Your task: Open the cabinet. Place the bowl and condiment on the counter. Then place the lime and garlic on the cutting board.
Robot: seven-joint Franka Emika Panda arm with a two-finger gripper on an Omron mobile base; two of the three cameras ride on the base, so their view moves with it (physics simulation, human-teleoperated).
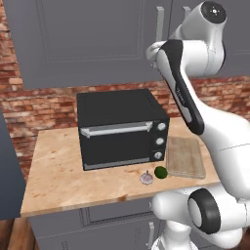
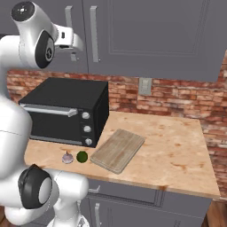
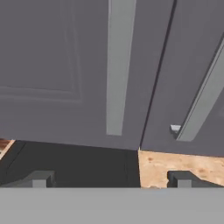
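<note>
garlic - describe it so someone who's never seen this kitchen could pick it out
Start at the black toaster oven on the wooden counter. In front of its knob-side corner, near the counter's front edge, two small round things sit side by side, left of the cutting board. The garlic is the pale whitish bulb with a pointed top; its neighbour, the lime, is dark green and smooth.

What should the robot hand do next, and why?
Probably ease forward until its open fingers straddle the left door's silver handle. Both cabinet doors look shut, the hand is already up in front of them, and the lime and garlic lie on the counter beside the cutting board.
</note>
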